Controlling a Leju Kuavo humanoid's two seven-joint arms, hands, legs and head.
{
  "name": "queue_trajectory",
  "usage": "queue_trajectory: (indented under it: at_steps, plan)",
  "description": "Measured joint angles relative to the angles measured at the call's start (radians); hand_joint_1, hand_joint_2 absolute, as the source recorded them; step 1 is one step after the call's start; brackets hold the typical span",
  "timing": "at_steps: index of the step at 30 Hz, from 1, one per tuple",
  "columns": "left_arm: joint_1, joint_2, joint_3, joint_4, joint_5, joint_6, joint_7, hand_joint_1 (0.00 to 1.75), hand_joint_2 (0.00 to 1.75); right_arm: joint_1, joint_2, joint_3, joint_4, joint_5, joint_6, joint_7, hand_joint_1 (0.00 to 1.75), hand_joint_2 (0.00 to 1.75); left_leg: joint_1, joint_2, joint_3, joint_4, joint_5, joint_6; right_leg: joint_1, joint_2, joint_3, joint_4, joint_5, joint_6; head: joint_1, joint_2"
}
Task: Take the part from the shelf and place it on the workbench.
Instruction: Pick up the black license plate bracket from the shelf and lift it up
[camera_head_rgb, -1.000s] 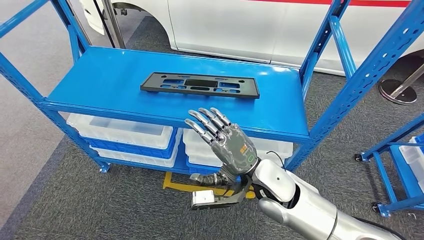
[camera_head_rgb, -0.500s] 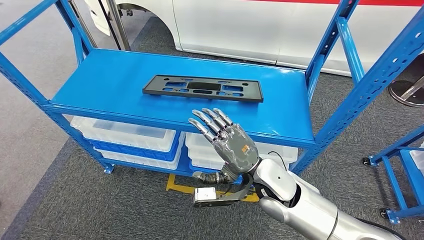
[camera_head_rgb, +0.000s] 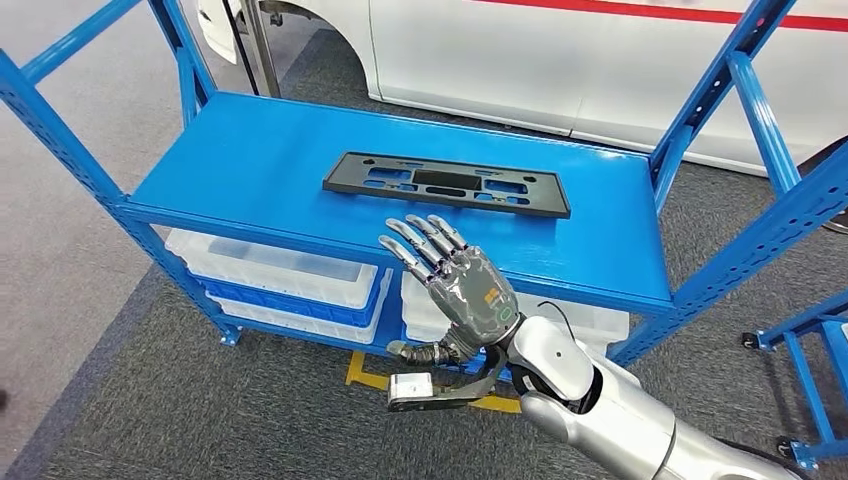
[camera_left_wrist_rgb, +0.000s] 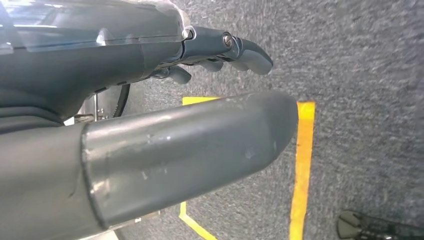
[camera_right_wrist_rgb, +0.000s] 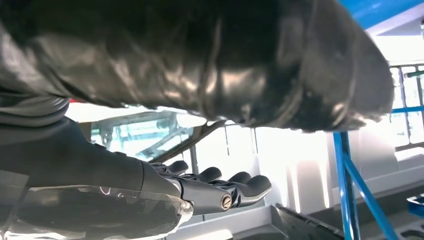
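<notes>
A flat black rectangular part (camera_head_rgb: 446, 184) with several cut-outs lies on the top board of the blue shelf (camera_head_rgb: 250, 165), toward its back right. In the head view my right hand (camera_head_rgb: 455, 285) is raised in front of the shelf's front edge, just short of the part. Its fingers are spread and point up toward the part, and it holds nothing. The right wrist view shows that same hand (camera_right_wrist_rgb: 200, 190) with fingers stretched out and empty. My left hand (camera_left_wrist_rgb: 200, 100) hangs over grey carpet with its thumb and fingers apart and nothing in it.
White plastic bins (camera_head_rgb: 280, 270) sit on the shelf's lower level. Blue uprights (camera_head_rgb: 770, 220) frame the shelf on the right, and another blue rack (camera_head_rgb: 810, 340) stands farther right. A white vehicle (camera_head_rgb: 600, 60) is behind. Yellow tape (camera_head_rgb: 370, 375) marks the carpet.
The whole picture has shifted, so the shelf and part now sit farther right in the head view. My right hand stays raised and spread in about the same place.
</notes>
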Motion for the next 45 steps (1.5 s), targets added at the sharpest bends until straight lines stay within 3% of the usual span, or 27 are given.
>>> queue_trajectory:
  at_steps: [2,4,6,7,9,11,12,13,15,17,19,21,23,25,26,27,29,31,33,34,37,38,40,41,42,43,45]
  plan:
    - [-0.001,-0.002,0.0,0.003,-0.002,0.0,-0.001,0.0,0.0,-0.001,-0.001,-0.001,0.001,0.0,0.001,0.0,0.0,0.0,0.003,-0.002,0.001,-0.002,-0.004,-0.005,0.012,0.003,0.027,-0.068,0.016,-0.023,-0.002,0.0]
    - [-0.002,-0.001,0.0,0.004,-0.005,0.001,-0.002,0.0,0.0,-0.002,-0.001,-0.001,0.0,-0.001,0.001,0.0,0.0,0.0,0.004,-0.002,0.003,-0.008,-0.006,-0.014,0.013,0.001,0.038,-0.093,0.014,-0.025,-0.002,0.0]
    - [-0.002,0.001,0.0,0.004,-0.007,0.002,-0.003,0.0,0.0,-0.002,0.0,-0.002,0.0,-0.003,0.001,0.0,0.0,0.0,0.002,0.001,0.003,0.006,-0.019,-0.023,0.002,-0.002,0.06,-0.122,0.019,-0.019,-0.003,0.0]
    - [-0.002,0.001,0.0,0.005,-0.007,0.002,-0.003,0.0,0.0,-0.002,0.0,-0.003,0.0,-0.004,0.001,0.0,0.0,0.0,0.003,0.003,-0.011,0.04,-0.037,-0.029,-0.005,-0.005,0.072,-0.136,0.021,-0.016,-0.003,0.0]
    - [-0.002,0.002,0.0,0.006,-0.007,0.002,-0.004,0.0,0.0,-0.001,0.001,-0.003,0.0,-0.005,0.002,0.0,0.0,0.0,0.014,0.005,-0.076,0.159,-0.085,-0.044,-0.011,-0.008,0.086,-0.144,0.018,-0.013,-0.004,0.0]
    - [-0.001,0.004,0.0,0.006,-0.007,0.003,-0.004,0.0,0.0,0.002,0.002,-0.003,0.001,-0.005,0.003,0.0,0.0,0.0,0.027,0.008,-0.139,0.249,-0.098,-0.061,-0.018,-0.01,0.093,-0.142,0.01,-0.005,-0.004,0.0]
    - [0.0,0.005,0.0,0.006,-0.007,0.003,-0.004,0.0,0.0,0.004,0.002,-0.003,0.001,-0.005,0.003,0.0,0.0,0.0,0.035,0.01,-0.146,0.243,-0.075,-0.071,-0.024,-0.01,0.097,-0.139,0.004,0.003,-0.004,0.0]
    - [0.001,0.005,0.0,0.006,-0.008,0.003,-0.004,0.0,0.0,0.004,0.002,-0.003,0.001,-0.005,0.003,0.0,0.0,0.0,0.042,0.012,-0.132,0.197,-0.034,-0.08,-0.031,-0.01,0.101,-0.133,-0.004,0.011,-0.004,0.0]
    - [0.001,0.005,0.0,0.006,-0.008,0.003,-0.004,0.0,0.0,0.004,0.001,-0.003,0.001,-0.006,0.003,0.0,0.0,0.0,0.051,0.017,-0.081,0.068,0.036,-0.096,-0.039,-0.009,0.106,-0.115,-0.024,0.032,-0.005,0.0]
    - [-0.001,0.004,0.0,0.007,-0.008,0.003,-0.005,0.0,0.0,0.004,0.001,-0.003,0.001,-0.006,0.003,0.0,0.0,0.0,0.051,0.018,-0.057,0.011,0.047,-0.086,-0.037,-0.009,0.103,-0.101,-0.037,0.05,-0.007,0.0]
    - [-0.002,0.004,-0.001,0.007,-0.008,0.003,-0.005,0.0,0.0,0.004,0.001,-0.003,0.001,-0.006,0.003,0.001,0.0,0.0,0.048,0.015,-0.058,0.012,0.038,-0.062,-0.037,-0.008,0.102,-0.101,-0.039,0.059,-0.008,0.0]
    - [-0.001,0.004,-0.001,0.007,-0.008,0.003,-0.006,0.0,0.0,0.003,0.0,-0.006,0.001,-0.007,0.003,0.001,0.0,0.0,0.046,0.014,-0.053,0.009,0.036,-0.045,-0.041,-0.008,0.1,-0.087,-0.053,0.065,-0.007,0.0]
    - [-0.001,0.004,-0.001,0.007,-0.008,0.003,-0.007,0.0,0.0,0.002,0.0,-0.013,0.002,-0.009,0.002,0.001,0.0,0.0,0.045,0.014,-0.048,0.005,0.034,-0.032,-0.04,-0.007,0.057,-0.001,-0.097,0.066,-0.007,0.0]
    - [-0.002,0.004,-0.001,0.007,-0.008,0.003,-0.008,0.0,0.0,0.002,-0.001,-0.021,0.006,-0.012,0.002,0.001,0.0,0.0,0.038,0.013,-0.046,0.005,0.03,-0.023,-0.036,-0.006,-0.023,0.135,-0.145,0.062,-0.007,0.0]
    - [-0.002,0.004,-0.001,0.007,-0.008,0.003,-0.009,0.0,0.0,0.003,-0.002,-0.024,0.009,-0.013,0.002,0.001,0.0,0.0,0.034,0.012,-0.043,0.005,0.027,-0.019,-0.034,-0.006,-0.055,0.18,-0.15,0.059,-0.007,0.0]
    - [-0.002,0.004,-0.001,0.007,-0.009,0.003,-0.009,0.0,0.0,0.003,-0.002,-0.026,0.013,-0.014,0.002,0.001,0.0,0.0,0.03,0.011,-0.039,0.005,0.024,-0.016,-0.03,-0.005,-0.069,0.187,-0.133,0.053,-0.007,0.0]
    - [-0.001,0.004,-0.001,0.007,-0.009,0.003,-0.009,0.0,0.0,0.003,-0.004,-0.031,0.017,-0.015,0.002,0.001,0.0,0.0,0.021,0.007,-0.024,0.005,0.015,-0.013,-0.017,-0.003,-0.04,0.092,-0.05,0.031,-0.007,0.0]
    - [-0.001,0.001,-0.001,0.009,-0.009,0.002,-0.009,0.0,0.0,0.001,-0.006,-0.037,0.018,-0.016,0.002,0.001,0.0,0.0,0.016,0.005,-0.013,0.004,0.007,-0.013,-0.004,0.0,0.01,-0.027,0.008,0.001,-0.008,0.0]
    - [-0.003,-0.002,-0.001,0.011,-0.009,0.002,-0.009,0.0,0.0,-0.001,-0.006,-0.042,0.019,-0.017,0.002,0.001,0.0,0.0,0.018,0.005,-0.011,0.002,0.003,-0.021,0.006,0.0,0.031,-0.074,0.011,-0.015,-0.009,0.0]
    - [-0.004,-0.001,-0.001,0.011,-0.009,0.002,-0.009,0.0,0.0,-0.002,-0.007,-0.043,0.019,-0.017,0.001,0.001,0.0,0.0,0.02,0.005,-0.01,-0.002,0.002,-0.026,0.009,0.0,0.034,-0.085,0.01,-0.016,-0.009,0.0]
    - [-0.003,0.001,-0.001,0.011,-0.009,0.002,-0.01,0.0,0.0,-0.003,-0.007,-0.048,0.019,-0.019,0.001,0.001,0.0,0.0,0.02,0.009,-0.015,0.026,-0.02,-0.042,-0.005,-0.002,0.063,-0.122,0.014,-0.012,-0.009,0.0]
    - [-0.003,0.002,-0.001,0.012,-0.009,0.002,-0.01,0.0,0.0,-0.004,-0.007,-0.049,0.019,-0.019,0.001,0.002,0.0,0.0,0.021,0.01,-0.036,0.07,-0.041,-0.046,-0.009,-0.004,0.073,-0.131,0.015,-0.01,-0.009,0.0]
    - [-0.004,0.003,-0.001,0.012,-0.009,0.002,-0.011,0.0,0.0,-0.005,-0.006,-0.05,0.022,-0.021,0.002,0.002,0.0,0.0,0.025,0.011,-0.106,0.195,-0.091,-0.057,-0.009,-0.005,0.083,-0.134,0.009,-0.01,-0.009,0.0]
    - [-0.003,0.005,-0.001,0.012,-0.009,0.002,-0.011,0.0,0.0,-0.005,-0.006,-0.05,0.026,-0.021,0.004,0.002,0.0,0.0,0.027,0.011,-0.137,0.242,-0.1,-0.061,-0.01,-0.006,0.086,-0.133,0.004,-0.008,-0.009,0.0]
    - [-0.003,0.006,-0.001,0.012,-0.009,0.002,-0.012,0.0,0.0,-0.005,-0.005,-0.05,0.03,-0.021,0.008,0.002,0.0,0.0,0.029,0.011,-0.154,0.257,-0.089,-0.066,-0.011,-0.006,0.09,-0.131,-0.001,-0.005,-0.009,0.0]
    - [-0.002,0.008,-0.001,0.012,-0.009,0.002,-0.012,0.0,0.0,-0.006,-0.004,-0.051,0.035,-0.022,0.012,0.002,0.0,0.0,0.031,0.012,-0.151,0.233,-0.058,-0.069,-0.013,-0.006,0.095,-0.128,-0.007,-0.002,-0.01,0.0]
    - [-0.002,0.009,-0.001,0.012,-0.009,0.002,-0.013,0.0,0.0,-0.012,0.001,-0.054,0.046,-0.024,0.02,0.003,0.0,0.0,0.035,0.015,-0.103,0.111,0.019,-0.074,-0.018,-0.005,0.104,-0.118,-0.023,0.009,-0.009,0.0]
